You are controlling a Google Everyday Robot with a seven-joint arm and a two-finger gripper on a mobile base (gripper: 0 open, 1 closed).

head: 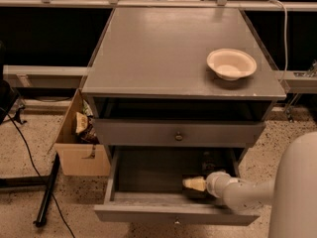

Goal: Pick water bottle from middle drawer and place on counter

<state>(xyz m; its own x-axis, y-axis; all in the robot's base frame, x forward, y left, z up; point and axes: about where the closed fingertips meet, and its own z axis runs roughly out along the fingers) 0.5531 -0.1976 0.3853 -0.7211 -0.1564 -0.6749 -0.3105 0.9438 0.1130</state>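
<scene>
The middle drawer point(148, 200) is pulled out below the grey cabinet, and its dark floor shows. My gripper point(194, 184) reaches into it from the right, low over the floor near the front right. My white arm point(247, 195) crosses the drawer's right front corner. A small dim upright shape point(207, 159) stands at the drawer's back right, just behind the gripper. It may be the water bottle, but I cannot make it out for sure. The counter point(163, 53) is the cabinet's flat grey top.
A cream round bowl point(231, 63) sits on the counter at the right. The upper drawer with a brass knob point(179, 136) is closed. An open cardboard box point(79, 143) with things inside stands on the floor at the left, beside a black stand leg point(45, 192) and a cable.
</scene>
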